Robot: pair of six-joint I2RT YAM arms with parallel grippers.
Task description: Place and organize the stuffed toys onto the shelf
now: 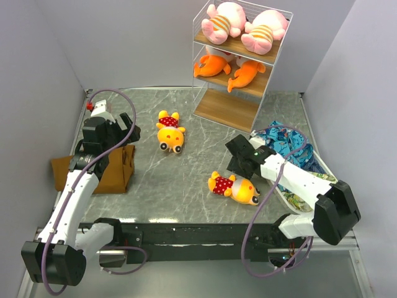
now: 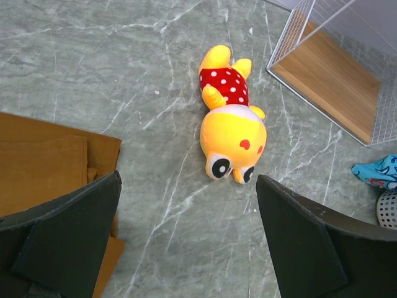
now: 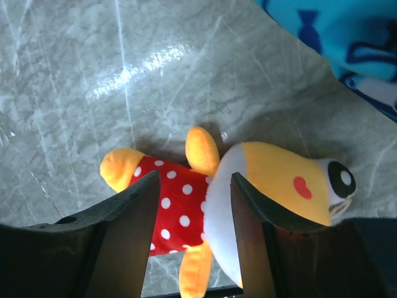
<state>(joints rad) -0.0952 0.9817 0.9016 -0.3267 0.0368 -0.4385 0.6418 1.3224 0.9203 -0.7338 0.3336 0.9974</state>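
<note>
Four of the six stuffed toys lie on the white wire shelf (image 1: 226,108) at the far side of the grey marbled table (image 1: 186,180). A pink toy (image 1: 224,22) and its pink twin (image 1: 265,31) lie side by side on the top board, and an orange fish toy (image 1: 211,64) and a second orange fish (image 1: 247,73) on the middle board. Two yellow toys in red polka-dot shirts lie on the tabletop. The far yellow toy (image 2: 229,130) lies near the foot of the shelf, eyes showing, head toward the arms. It is apart from the left gripper (image 2: 188,180), whose jaws stand wide apart above bare table with nothing between them. A brown cloth (image 2: 43,161) lies just beside one of its fingers. The near yellow toy (image 3: 248,198) lies close to the table's front edge, and the right gripper (image 3: 193,186) hangs over it. Its jaws are released and set either side of the dotted shirt; whether the fingers touch the plush cannot be told. A blue patterned cloth (image 3: 347,43) lies near the toy's head.
</note>
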